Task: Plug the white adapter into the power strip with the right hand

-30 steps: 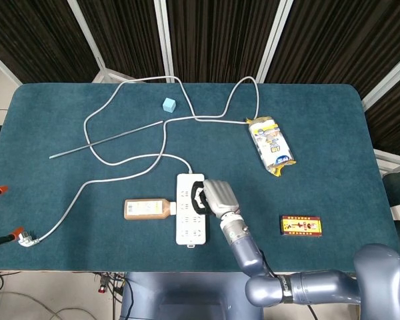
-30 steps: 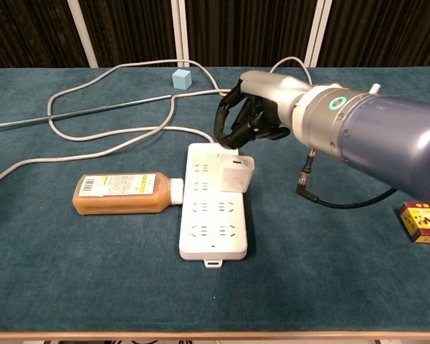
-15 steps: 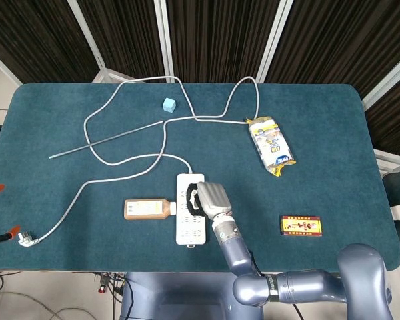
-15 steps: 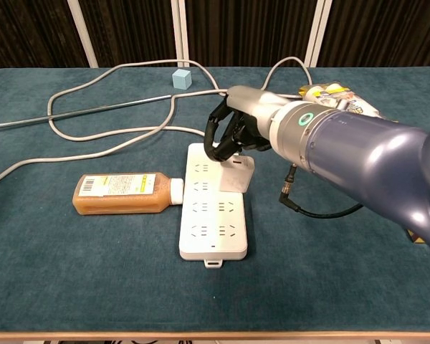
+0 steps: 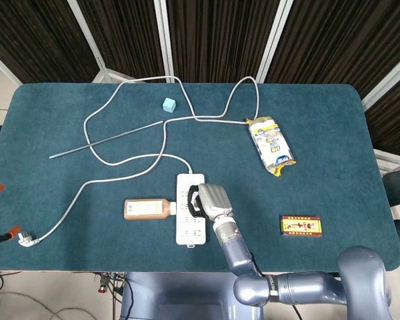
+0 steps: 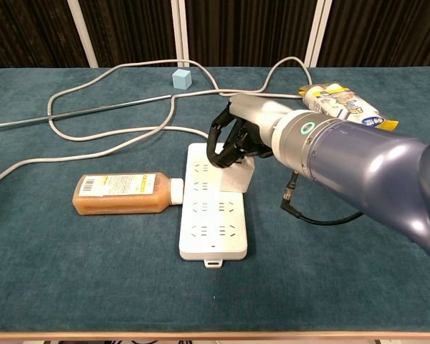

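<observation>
The white power strip (image 5: 185, 227) (image 6: 213, 215) lies near the table's front edge, its cable running off to the left. My right hand (image 5: 212, 199) (image 6: 238, 137) is over the strip's far right part and presses on the white adapter (image 6: 239, 173) from above, fingers closed. The adapter stands upright against the strip's upper right sockets; I cannot tell how deep its pins sit. In the head view the hand hides the adapter. My left hand shows only at the far left edge of the head view.
A brown-liquid bottle (image 5: 145, 209) (image 6: 123, 193) lies touching the strip's left side. A red box (image 5: 301, 225) sits to the right and a snack packet (image 5: 271, 145) (image 6: 342, 104) further back. A blue cube (image 5: 169, 105), a thin metal rod (image 5: 107, 140) and looping white cable (image 5: 120, 165) occupy the back left.
My right hand has shifted down slightly; the adapter was already at the strip's upper right sockets. The strip and bottle have stayed put.
</observation>
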Tool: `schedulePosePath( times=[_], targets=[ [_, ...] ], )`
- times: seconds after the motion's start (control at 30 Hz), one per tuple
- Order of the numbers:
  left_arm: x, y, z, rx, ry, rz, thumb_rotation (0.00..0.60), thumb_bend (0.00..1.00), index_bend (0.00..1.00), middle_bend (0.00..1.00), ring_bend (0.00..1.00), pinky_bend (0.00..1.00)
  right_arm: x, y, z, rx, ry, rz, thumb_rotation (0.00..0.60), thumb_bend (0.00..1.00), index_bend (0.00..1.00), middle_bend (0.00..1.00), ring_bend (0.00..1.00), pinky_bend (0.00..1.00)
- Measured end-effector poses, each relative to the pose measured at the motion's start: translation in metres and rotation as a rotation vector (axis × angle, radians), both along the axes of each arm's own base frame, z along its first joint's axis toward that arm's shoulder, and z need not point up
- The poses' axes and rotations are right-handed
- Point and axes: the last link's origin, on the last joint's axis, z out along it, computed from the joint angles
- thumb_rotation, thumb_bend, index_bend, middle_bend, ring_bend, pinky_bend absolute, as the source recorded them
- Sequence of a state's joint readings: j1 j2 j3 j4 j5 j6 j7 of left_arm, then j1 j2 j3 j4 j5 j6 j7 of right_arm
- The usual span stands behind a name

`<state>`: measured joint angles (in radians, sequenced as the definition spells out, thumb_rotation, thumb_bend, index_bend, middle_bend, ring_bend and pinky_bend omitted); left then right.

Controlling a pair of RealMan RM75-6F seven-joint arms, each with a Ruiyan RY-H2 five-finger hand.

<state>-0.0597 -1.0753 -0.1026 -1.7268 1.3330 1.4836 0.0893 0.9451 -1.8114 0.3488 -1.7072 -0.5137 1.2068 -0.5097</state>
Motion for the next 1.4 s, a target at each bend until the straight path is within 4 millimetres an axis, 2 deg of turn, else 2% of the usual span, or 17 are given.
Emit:
schedulePosePath(
  times=[0.73,1.4],
  targets=[
    [0.000,0.000,-0.001,0.000,0.003,0.002,0.600,0.09,0.20,0.00,0.00,0.00,-0.010,0.001,-0.010,0.024,-0.010,-0.022,0.600,0.79,1.00,0.89,0.95,1.00],
    [0.000,0.000,0.001,0.000,-0.003,0.001,0.600,0.09,0.20,0.00,0.00,0.00,-0.006,0.004,-0.025,0.040,-0.005,-0.013,0.600,0.79,1.00,0.89,0.95,1.00]
  ],
)
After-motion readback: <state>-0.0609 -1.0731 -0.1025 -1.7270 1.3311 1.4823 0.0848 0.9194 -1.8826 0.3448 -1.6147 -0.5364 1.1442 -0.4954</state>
